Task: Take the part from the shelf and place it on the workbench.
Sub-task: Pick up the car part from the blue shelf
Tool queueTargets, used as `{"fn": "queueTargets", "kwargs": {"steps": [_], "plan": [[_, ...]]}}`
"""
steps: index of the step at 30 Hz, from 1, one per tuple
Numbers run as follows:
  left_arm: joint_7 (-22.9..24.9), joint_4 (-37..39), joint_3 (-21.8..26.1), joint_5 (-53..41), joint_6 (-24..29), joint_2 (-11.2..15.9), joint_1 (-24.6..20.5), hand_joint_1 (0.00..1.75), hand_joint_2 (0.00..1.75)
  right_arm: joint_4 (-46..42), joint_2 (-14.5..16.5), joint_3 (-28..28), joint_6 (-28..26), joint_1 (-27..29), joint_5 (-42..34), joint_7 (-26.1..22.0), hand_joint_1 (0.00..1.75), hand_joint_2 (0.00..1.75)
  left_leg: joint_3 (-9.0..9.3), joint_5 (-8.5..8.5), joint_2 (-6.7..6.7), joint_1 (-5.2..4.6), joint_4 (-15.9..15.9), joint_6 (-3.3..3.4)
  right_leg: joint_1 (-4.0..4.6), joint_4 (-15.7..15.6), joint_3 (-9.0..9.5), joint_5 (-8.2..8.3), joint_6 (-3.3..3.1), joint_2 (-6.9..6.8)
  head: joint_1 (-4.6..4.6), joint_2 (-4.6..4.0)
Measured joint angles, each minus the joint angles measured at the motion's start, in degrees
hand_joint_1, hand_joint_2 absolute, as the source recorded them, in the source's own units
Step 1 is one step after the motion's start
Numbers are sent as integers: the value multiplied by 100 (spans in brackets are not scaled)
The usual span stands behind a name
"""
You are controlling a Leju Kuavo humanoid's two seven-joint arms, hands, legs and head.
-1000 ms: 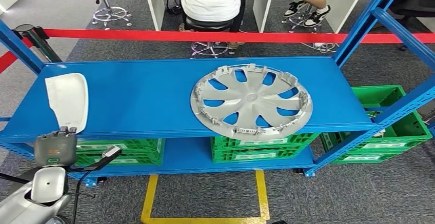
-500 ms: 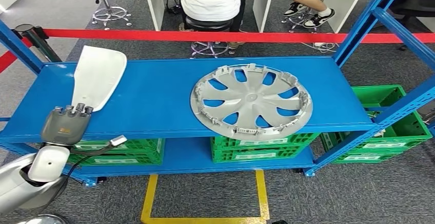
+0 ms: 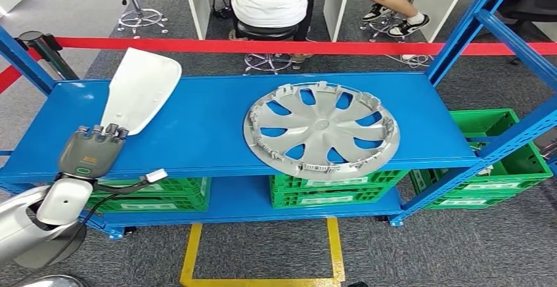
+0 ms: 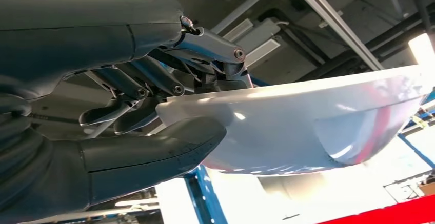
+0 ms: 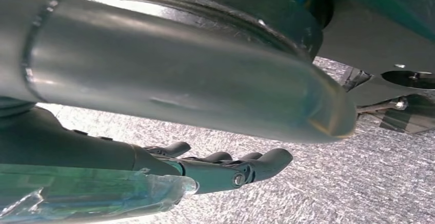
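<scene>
The white curved plastic part is off the blue shelf, tilted up above its left end. My left hand grips the part's near end from below. In the left wrist view the thumb lies under the white part and the darker fingers press on its upper edge. My right hand hangs above grey carpet, fingers stretched out and holding nothing.
A silver wheel cover lies on the shelf's right half. Green crates fill the lower level and one stands at the right. A red barrier tape runs behind the shelf, with seated people beyond. Yellow floor marking lies below.
My left hand has raised the white part from lying at the shelf's left edge, swinging its far end up and to the right. The wheel cover has not moved.
</scene>
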Motion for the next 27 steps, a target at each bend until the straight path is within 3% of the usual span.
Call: {"fn": "queueTargets", "kwargs": {"steps": [27], "plan": [[2,4,175,1,491,-86,271,175,175,0,0,16,-8,-1,-54,-28,0,0,0,0,0,0,0,0,0,0,-2,0,0,0,-1,0]]}}
